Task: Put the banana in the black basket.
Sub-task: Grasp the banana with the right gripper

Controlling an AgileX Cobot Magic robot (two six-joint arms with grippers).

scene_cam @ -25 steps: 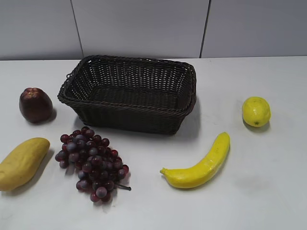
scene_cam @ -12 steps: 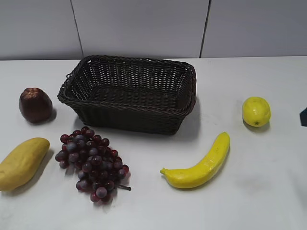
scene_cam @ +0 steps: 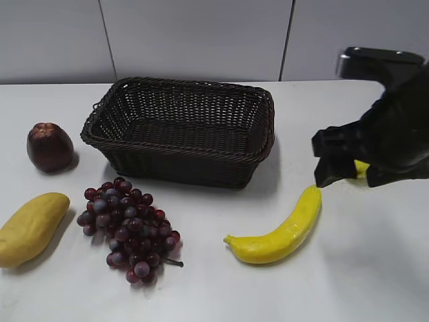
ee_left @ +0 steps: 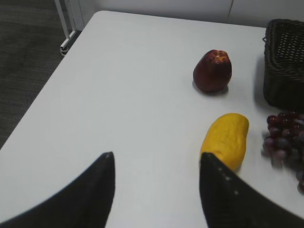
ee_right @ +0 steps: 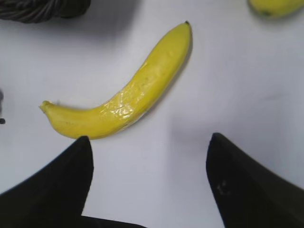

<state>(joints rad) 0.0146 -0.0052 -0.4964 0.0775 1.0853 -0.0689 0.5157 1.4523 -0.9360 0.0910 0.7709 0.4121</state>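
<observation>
The banana [scene_cam: 281, 231] lies on the white table, front right of the black basket [scene_cam: 181, 164], which holds nothing I can see. My right gripper [scene_cam: 345, 176] hangs above the table just past the banana's far tip, open and empty. In the right wrist view the banana [ee_right: 133, 95] lies ahead of the open gripper [ee_right: 149, 137], untouched, with a corner of the basket [ee_right: 42, 9] at top left. My left gripper [ee_left: 156, 154] is open and empty over bare table at the left, and does not show in the exterior view.
A dull-yellow mango [scene_cam: 30, 228] and a dark red apple [scene_cam: 49, 146] lie left of the basket, purple grapes in front of its left part. The lemon [scene_cam: 362, 168] is mostly hidden behind the right arm; it shows in the right wrist view [ee_right: 275, 5]. The table's left edge [ee_left: 52, 71] drops to the floor.
My right arm has come in from the right edge and now hangs over the banana's far end, covering most of the lemon. The fruits and basket have not moved.
</observation>
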